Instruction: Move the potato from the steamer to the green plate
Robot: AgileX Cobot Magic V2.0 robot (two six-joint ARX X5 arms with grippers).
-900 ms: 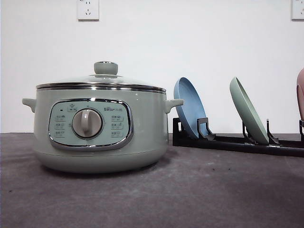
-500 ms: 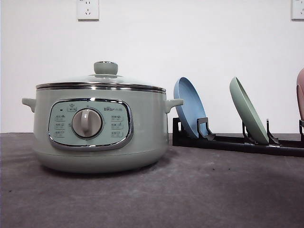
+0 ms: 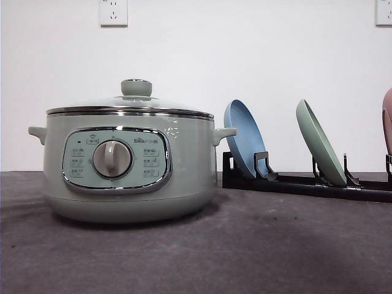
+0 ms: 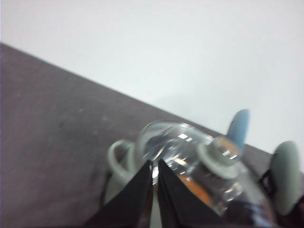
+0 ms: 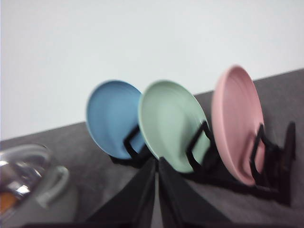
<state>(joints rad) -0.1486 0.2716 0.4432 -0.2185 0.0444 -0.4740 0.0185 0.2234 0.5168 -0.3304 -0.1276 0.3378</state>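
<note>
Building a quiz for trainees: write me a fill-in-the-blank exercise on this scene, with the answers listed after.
1. The glass lid sits ____ the steamer.
2. In the black rack, the green plate stands between the blue plate and the ____ plate.
3. The plates stand on ____ in the rack rather than lying flat.
4. Both the left gripper and the right gripper have their fingers ____.

Answers: on; pink; edge; shut
</note>
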